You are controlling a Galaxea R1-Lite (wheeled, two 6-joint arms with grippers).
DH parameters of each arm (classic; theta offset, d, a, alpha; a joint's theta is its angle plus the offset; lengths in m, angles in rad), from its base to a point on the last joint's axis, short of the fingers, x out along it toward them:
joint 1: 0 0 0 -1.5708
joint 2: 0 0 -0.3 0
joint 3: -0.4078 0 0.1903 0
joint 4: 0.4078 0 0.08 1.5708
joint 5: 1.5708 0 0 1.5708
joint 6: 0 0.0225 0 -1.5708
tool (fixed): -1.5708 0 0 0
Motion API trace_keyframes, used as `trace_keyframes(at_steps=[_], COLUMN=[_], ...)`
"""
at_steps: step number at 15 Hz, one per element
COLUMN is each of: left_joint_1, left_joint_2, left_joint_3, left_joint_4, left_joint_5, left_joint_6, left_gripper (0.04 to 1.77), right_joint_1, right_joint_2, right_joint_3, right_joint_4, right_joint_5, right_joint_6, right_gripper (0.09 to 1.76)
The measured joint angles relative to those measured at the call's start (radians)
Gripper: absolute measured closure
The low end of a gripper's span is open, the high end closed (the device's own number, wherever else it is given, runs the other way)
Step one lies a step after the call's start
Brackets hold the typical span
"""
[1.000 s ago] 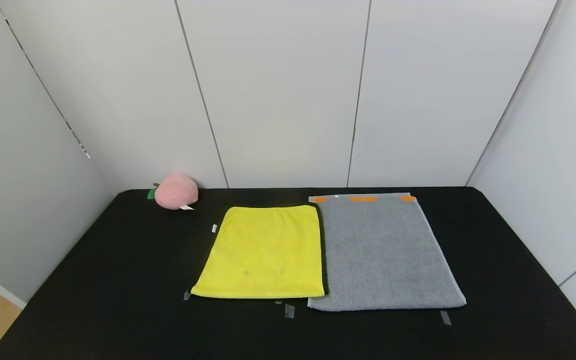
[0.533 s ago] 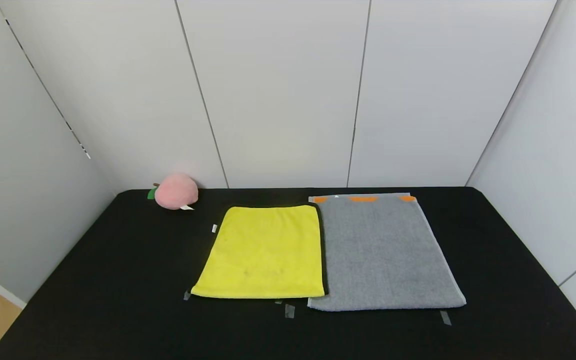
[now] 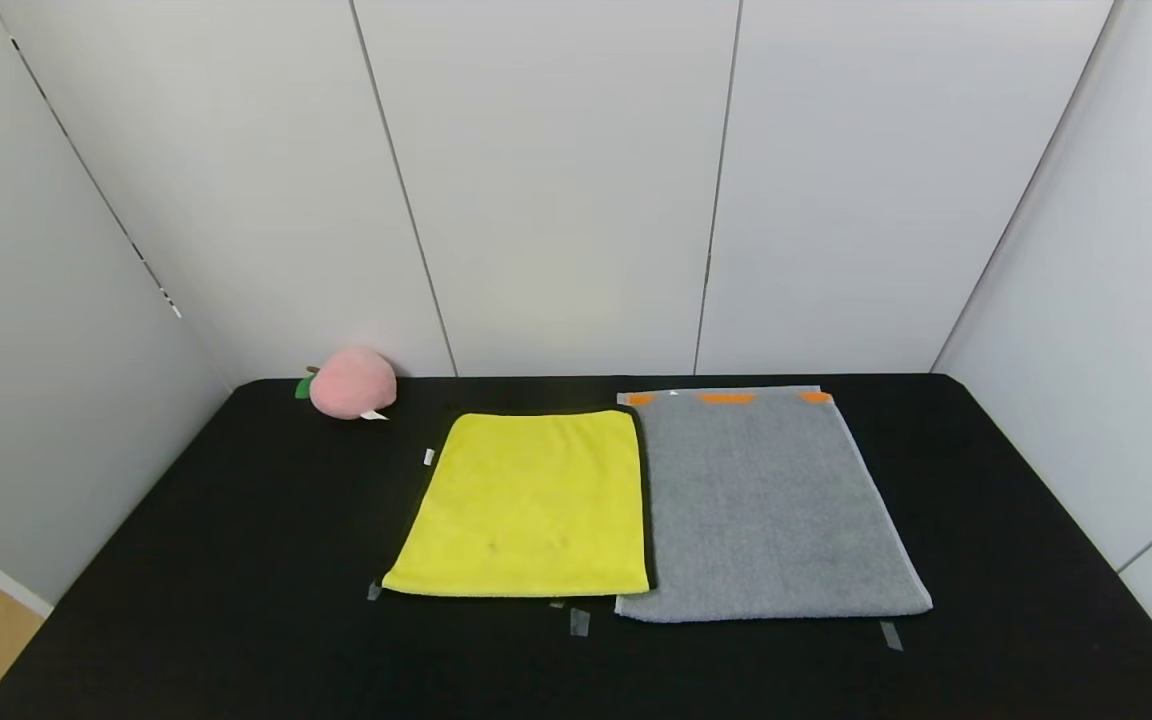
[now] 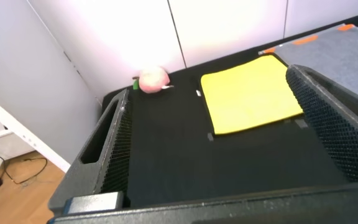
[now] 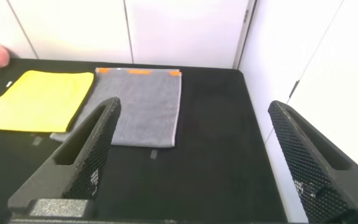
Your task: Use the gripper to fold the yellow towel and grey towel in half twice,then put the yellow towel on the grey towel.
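The yellow towel [image 3: 531,505] lies flat and unfolded on the black table [image 3: 236,560], left of centre. Its right edge meets the larger grey towel [image 3: 766,505], also spread flat, whose orange-marked band is at the far end. Neither gripper shows in the head view. In the left wrist view my left gripper [image 4: 210,87] is open and empty, back from the yellow towel [image 4: 250,93] on its near left side. In the right wrist view my right gripper [image 5: 194,106] is open and empty, back from the grey towel [image 5: 138,106] towards the table's right side.
A pink peach plush [image 3: 351,382] sits at the table's far left corner by the wall. Small tape marks [image 3: 579,621] lie on the table near the towels' front edges. White wall panels close in the table on three sides.
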Motion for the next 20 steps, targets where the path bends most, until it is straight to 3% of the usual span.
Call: trace_keyframes(at_steps=[11, 15, 20], left_joint_1=[0.000, 0.000, 0.000], left_joint_2=[0.484, 0.679, 0.890], left_joint_3=[-0.326, -0.428, -0.471], left_joint_4=[-0.010, -0.015, -0.019], left_joint_5=[-0.015, -0.048, -0.057], left_joint_6=[0.015, 0.020, 0.046], left_gripper=[0.09, 0.09, 0.09], right_joint_1=[0.229, 0.316, 0.407], right_joint_2=[0.529, 0.730, 0.960], right_joint_3=[-0.334, -0.396, -0.414], right_joint_4=[-0.001, -0.014, -0.169], right_joint_5=[0.000, -0.006, -0.009], right_joint_6=[-0.002, -0.006, 0.001], right_gripper=[0.14, 0.14, 0.14])
